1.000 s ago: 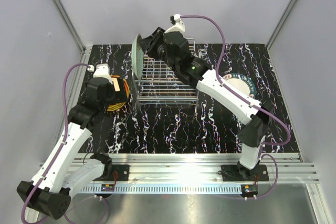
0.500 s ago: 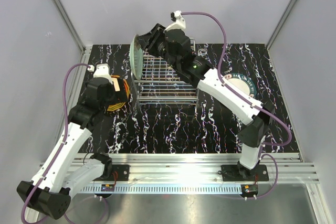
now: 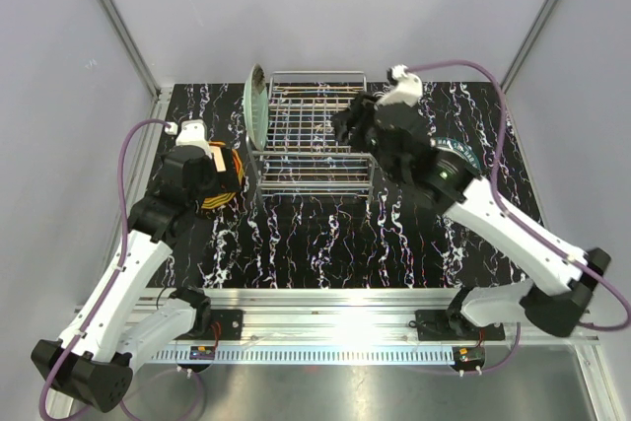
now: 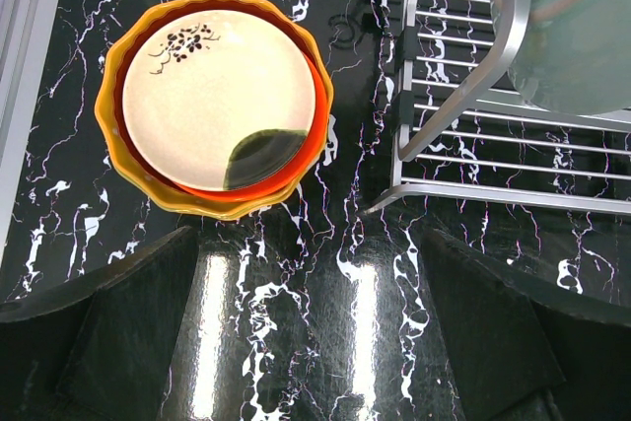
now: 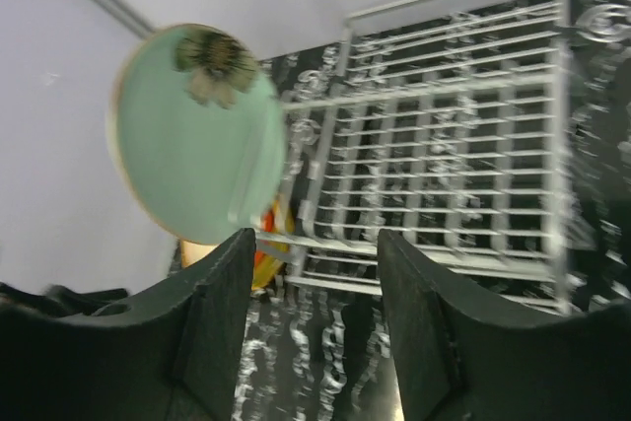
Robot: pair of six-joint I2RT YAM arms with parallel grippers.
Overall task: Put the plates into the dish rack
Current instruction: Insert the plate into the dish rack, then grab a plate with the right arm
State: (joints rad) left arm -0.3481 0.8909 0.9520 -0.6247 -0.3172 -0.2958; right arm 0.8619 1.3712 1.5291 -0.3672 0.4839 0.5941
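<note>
My left tool (image 4: 308,239) hangs with its fingers spread and nothing between them, above bare black-marbled tabletop (image 4: 296,342). Just ahead of it and to its left lies the stack of plates (image 4: 217,105). A cream plate (image 4: 197,96) with a small dark sprig is on top, a red-orange plate (image 4: 317,115) is under it, and an orange plate (image 4: 222,207) is at the bottom. Ahead to its right is a corner of the dish rack (image 4: 493,194).

My right tool (image 5: 315,244) is also spread apart and holds nothing. The rack's wire grid lies ahead of it. Ahead and to its left, the mint plate (image 5: 197,135) stands on edge at the rack's left end, with a dark flower print near its top. I cannot tell whether it sits in a slot. In the top view a teal plate (image 3: 463,157) lies flat on the tabletop behind this tool, partly under my forearm.
</note>
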